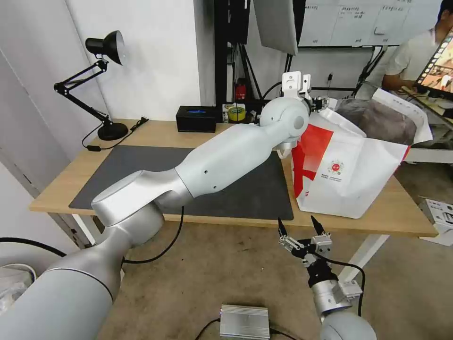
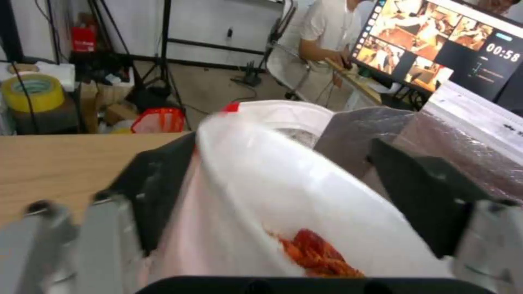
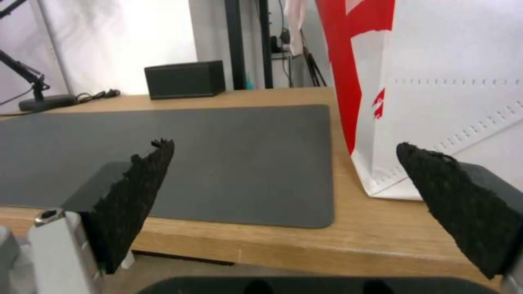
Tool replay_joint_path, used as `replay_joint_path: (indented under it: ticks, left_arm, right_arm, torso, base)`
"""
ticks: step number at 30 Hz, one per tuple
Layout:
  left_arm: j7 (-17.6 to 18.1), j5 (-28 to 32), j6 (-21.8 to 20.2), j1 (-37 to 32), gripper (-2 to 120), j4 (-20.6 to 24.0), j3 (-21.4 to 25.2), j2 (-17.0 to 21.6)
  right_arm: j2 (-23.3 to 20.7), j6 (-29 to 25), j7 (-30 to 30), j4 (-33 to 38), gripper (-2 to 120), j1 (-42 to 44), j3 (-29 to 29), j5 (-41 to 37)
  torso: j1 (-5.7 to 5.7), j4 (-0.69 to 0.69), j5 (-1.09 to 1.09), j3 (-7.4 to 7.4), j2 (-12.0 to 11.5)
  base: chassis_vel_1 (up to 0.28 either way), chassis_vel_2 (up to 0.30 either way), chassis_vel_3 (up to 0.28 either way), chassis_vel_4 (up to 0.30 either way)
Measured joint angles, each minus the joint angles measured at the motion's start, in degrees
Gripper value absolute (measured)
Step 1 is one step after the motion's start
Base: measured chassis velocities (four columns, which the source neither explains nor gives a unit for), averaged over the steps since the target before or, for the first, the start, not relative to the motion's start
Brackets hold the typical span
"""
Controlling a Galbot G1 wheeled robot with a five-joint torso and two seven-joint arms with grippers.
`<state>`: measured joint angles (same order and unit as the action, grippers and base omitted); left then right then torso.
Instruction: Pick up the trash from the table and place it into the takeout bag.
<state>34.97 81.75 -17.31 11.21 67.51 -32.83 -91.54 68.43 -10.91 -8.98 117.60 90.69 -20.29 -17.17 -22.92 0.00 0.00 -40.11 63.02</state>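
Left gripper (image 2: 283, 192) opening over takeout bag (image 1: 349, 174), lamp (image 1: 101, 80) behind

Black desk lamp (image 1: 104, 71) far left; black box (image 1: 196, 118) far centre; yellow tape roll (image 1: 236, 113) just right; silver box (image 1: 245, 322) on near floor.

Head camera: high, facing forward-down over my surface (image 1: 155, 134), mid range. Left wrist camera: close above takeout bag (image 2: 283, 122) mouth, facing room behind. Right wrist camera: low at near surface edge, facing across mat (image 3: 218, 159). All three share bag and surface.
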Motion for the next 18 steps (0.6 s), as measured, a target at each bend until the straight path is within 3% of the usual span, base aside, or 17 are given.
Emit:
replay_joint_path:
  ticks: [5, 15, 18]
  left_arm:
    - [-0.92, -0.14, 0.18, 0.43, 100, 0.41, 0.0, 0.0]
    - [-1.27, -0.17, 0.29, 0.26, 100, 0.65, 0.37, 0.05]
    - [-2.82, -1.69, 0.55, -0.3, 100, 0.92, 0.85, 0.11]
  right_arm:
    - [0.0, 0.0, 0.0, 0.0, 100, 0.0, 0.0, 0.0]
    - [0.0, 0.0, 0.0, 0.0, 100, 0.0, 0.0, 0.0]
    - [0.0, 0.0, 0.0, 0.0, 100, 0.0, 0.0, 0.0]
  torso:
    - [0.0, 0.0, 0.0, 0.0, 0.0]
    - [0.0, 0.0, 0.0, 0.0, 0.0]
    - [0.0, 0.0, 0.0, 0.0, 0.0]
  base:
    - [0.0, 0.0, 0.0, 0.0]
    - [0.0, 0.0, 0.0, 0.0]
    - [0.0, 0.0, 0.0, 0.0]
